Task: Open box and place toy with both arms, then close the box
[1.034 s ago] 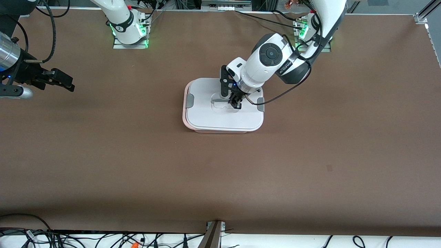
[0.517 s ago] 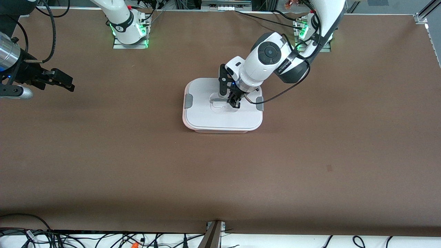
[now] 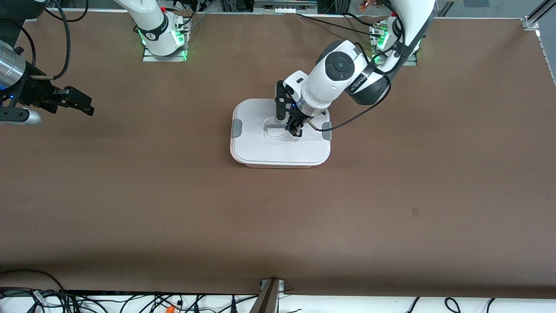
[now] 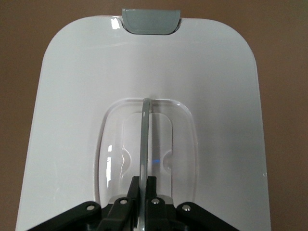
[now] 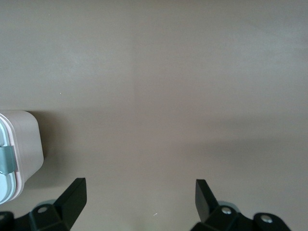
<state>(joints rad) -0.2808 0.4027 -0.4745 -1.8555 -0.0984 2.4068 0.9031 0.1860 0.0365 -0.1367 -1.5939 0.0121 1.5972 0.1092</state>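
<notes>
- Since a second ago: lid [image 3: 260,143] shifted slightly toward the right arm's end, pink rim no longer peeking out along the right arm's end; left arm moved a touch with it. Right gripper unchanged.
- Box [image 3: 280,164] on the table [image 3: 391,208], mid-table, nearer the bases than the front camera; lid on, seated flat as far as visible. One grey clip [image 3: 236,128] at the right arm's end, the other [image 3: 327,130] at the left arm's end.
- Left gripper [image 3: 295,129] over the lid's middle, fingers pressed together on the clear handle [image 4: 143,139], pinched near one end of the thin upright strip, per the left wrist view.
- Right gripper [image 3: 82,104] up over bare table at the right arm's end, well apart from the box, fingers [image 5: 74,192] spread wide; waiting.
- Toy not visible in any view; presumably already inside, cannot confirm.
- Handling judgement: thin plastic tub, likely light and easily dragged across the paper by a sideways pull. Lid stiff but smooth. Handle narrow, somewhat flexible, likely slippery; best gripped mid-span, pull straight up or down.
- Clips probably need pressing at the ends to lock.
- Risk: box sliding rather than lid seating.
</notes>
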